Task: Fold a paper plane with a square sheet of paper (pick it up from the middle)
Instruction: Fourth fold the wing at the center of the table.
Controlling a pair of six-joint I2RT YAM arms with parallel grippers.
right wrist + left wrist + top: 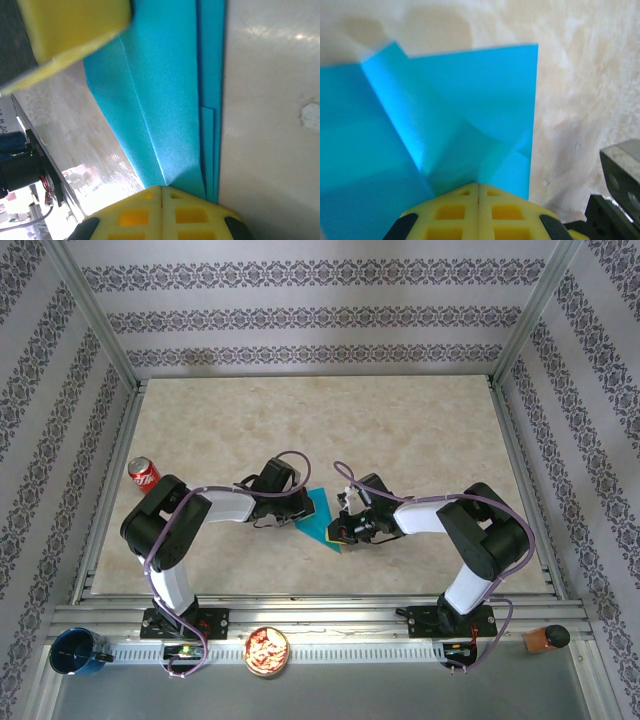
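While the left gripper point(478, 185) and right gripper point(161, 188) each clamp an edge, the blue paper point(320, 518) sits half-folded at centre frame — mid-fold, I'd say.
Both are closed tight on it; the next move calls for laying the flap over squarely and pressing the crease — gently.

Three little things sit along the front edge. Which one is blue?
The cup in the left corner is dark blue; the middle bowl holds pinkish pieces, and the right-hand object is brown.
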